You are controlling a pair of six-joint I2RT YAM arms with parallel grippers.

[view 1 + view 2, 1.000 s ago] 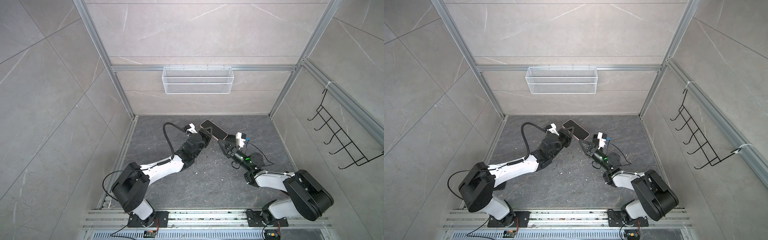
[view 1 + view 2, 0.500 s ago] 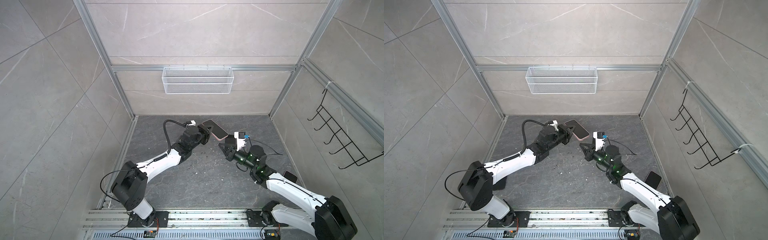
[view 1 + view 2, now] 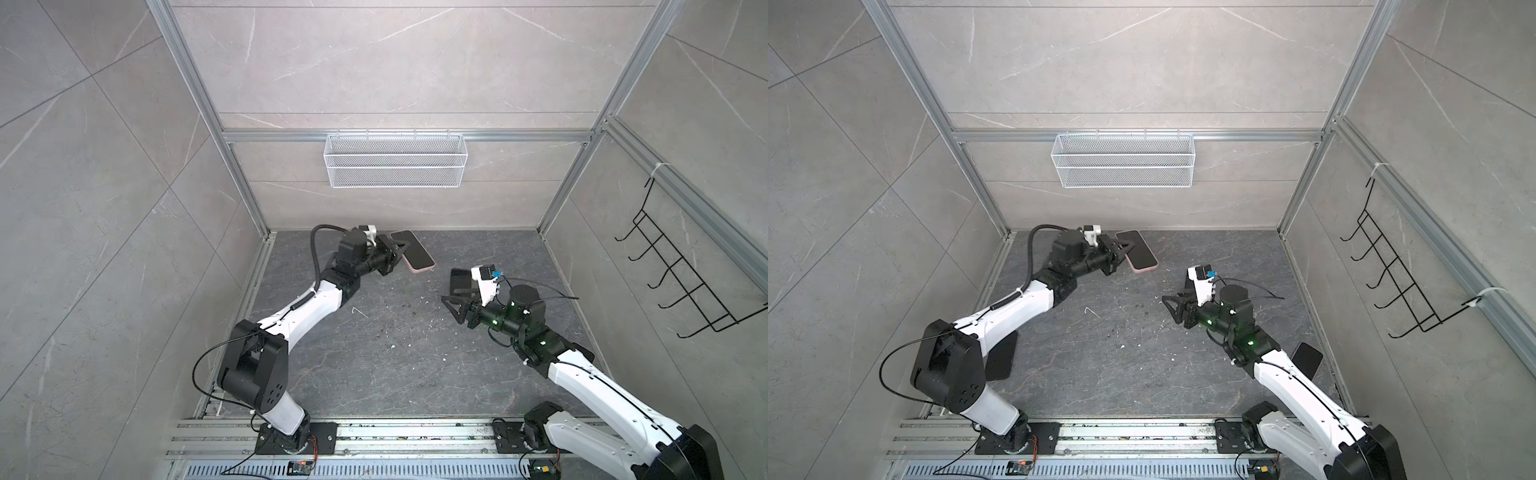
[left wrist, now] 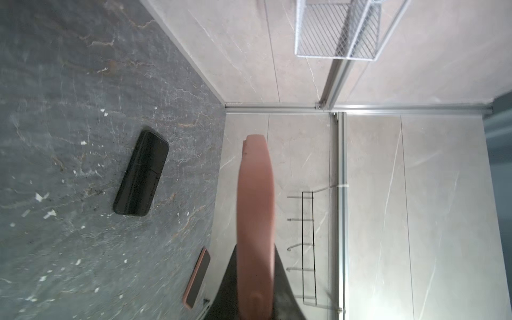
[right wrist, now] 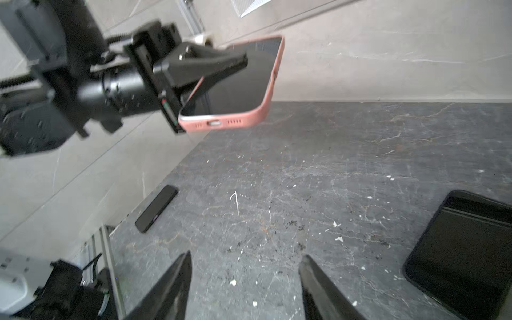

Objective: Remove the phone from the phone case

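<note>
The phone, dark screen up, sits in its pink phone case and hangs above the floor near the back wall. My left gripper is shut on one long side of the cased phone. In the right wrist view the case's port end faces the camera, with a black finger across the screen. The left wrist view shows only the case's pink edge. My right gripper is open and empty, well above the floor, well apart from the phone.
A black phone-like slab lies on the floor beside the right gripper. Another dark one leans at the right wall, and one lies under the left arm. A wire basket hangs on the back wall.
The right gripper let go at the phone, pulled away to the right and forward, and opened. The left gripper carried the cased phone back toward the rear wall.
</note>
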